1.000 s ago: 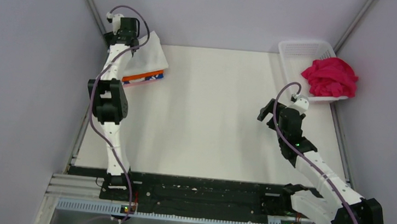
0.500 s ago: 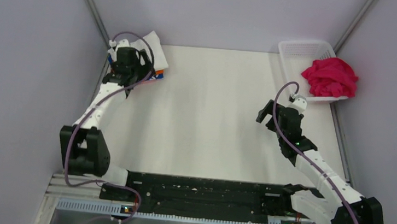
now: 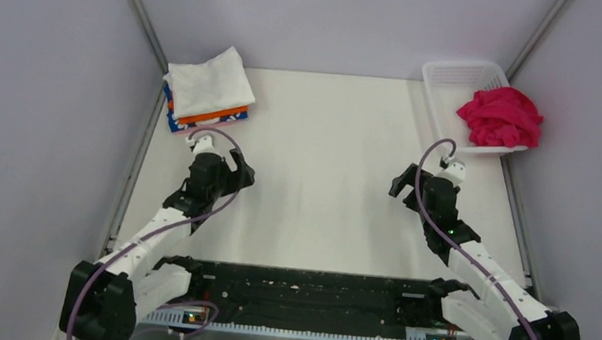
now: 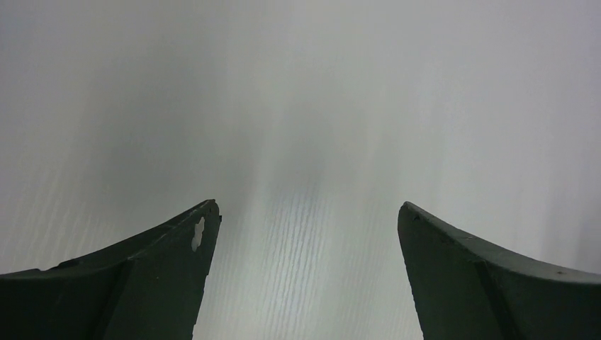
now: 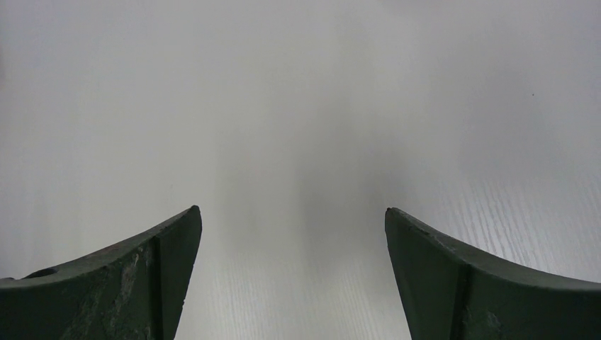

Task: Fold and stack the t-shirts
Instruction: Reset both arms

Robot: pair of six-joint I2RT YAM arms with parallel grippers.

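Note:
A stack of folded t-shirts lies at the table's far left corner: a white one (image 3: 210, 84) on top, an orange one (image 3: 216, 116) under it, then a blue-patterned one, a pink one at the bottom. A crumpled magenta-pink t-shirt (image 3: 500, 116) lies in the white mesh basket (image 3: 457, 73) at the far right. My left gripper (image 3: 241, 173) is open and empty over bare table, below the stack; the left wrist view (image 4: 308, 212) shows only the table between its jaws. My right gripper (image 3: 401, 182) is open and empty, left of and nearer than the basket; the right wrist view (image 5: 292, 216) shows bare table.
Grey walls close in the white table (image 3: 322, 180) on the left, back and right. A black rail (image 3: 311, 292) with the arm bases runs along the near edge.
My left arm has drawn back from the stack in the far left corner to the table's middle left, leaving the white t-shirt on top. The right arm has barely moved.

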